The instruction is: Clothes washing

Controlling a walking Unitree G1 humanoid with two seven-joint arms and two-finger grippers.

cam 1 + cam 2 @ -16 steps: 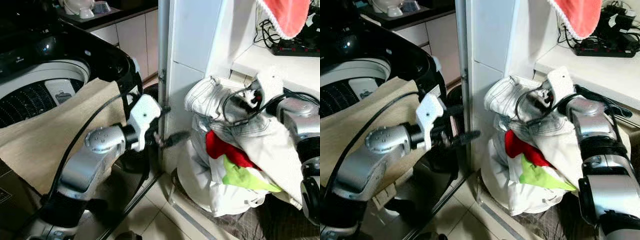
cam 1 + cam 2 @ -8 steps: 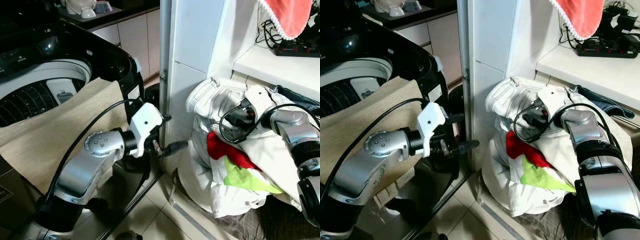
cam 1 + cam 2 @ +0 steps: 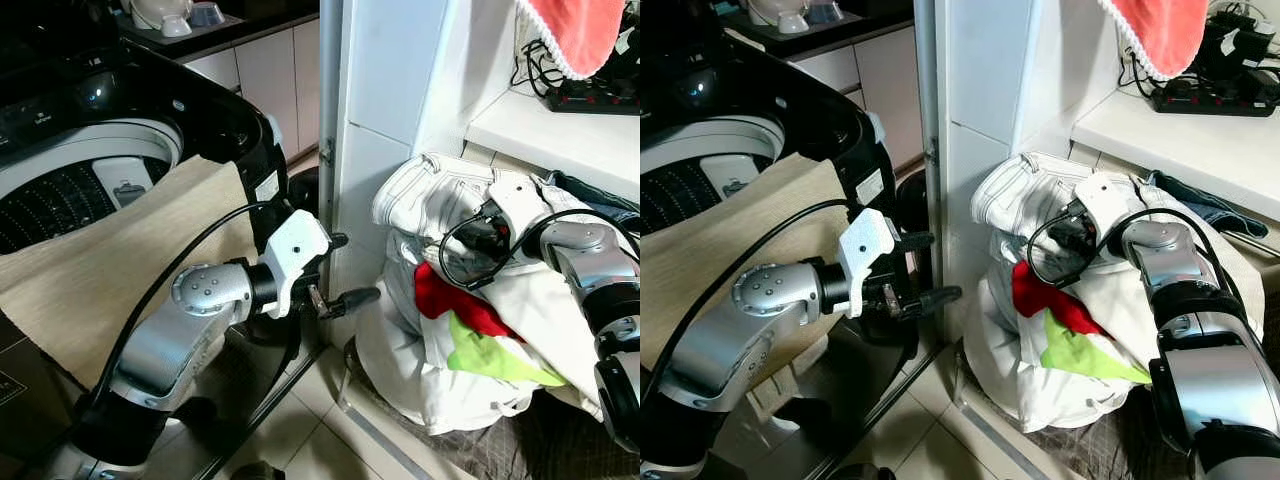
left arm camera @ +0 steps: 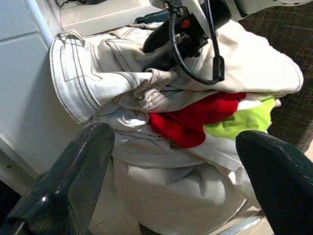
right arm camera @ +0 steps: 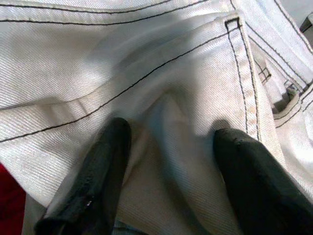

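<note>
There is one washing machine [image 3: 90, 150], and beside it one pile of clothes [image 3: 470, 330]. In the pile are one pair of white jeans [image 3: 430, 195], one red cloth [image 3: 450, 300] and one green cloth [image 3: 490, 355]. Two grippers show: the left gripper [image 3: 340, 270] between machine and pile, the right gripper [image 5: 166, 181] on the jeans.

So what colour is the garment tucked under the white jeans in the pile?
Red, with a lime-green piece beside it; clearest in the left wrist view.

White jeans [image 3: 440, 190] with dark stitching, red garment [image 3: 450, 298], lime-green garment [image 3: 490, 358], beige cloth [image 3: 110, 260] over black washing machine [image 3: 120, 110], coral towel [image 3: 580, 30], black gripper fingers [image 5: 102, 181].
</note>
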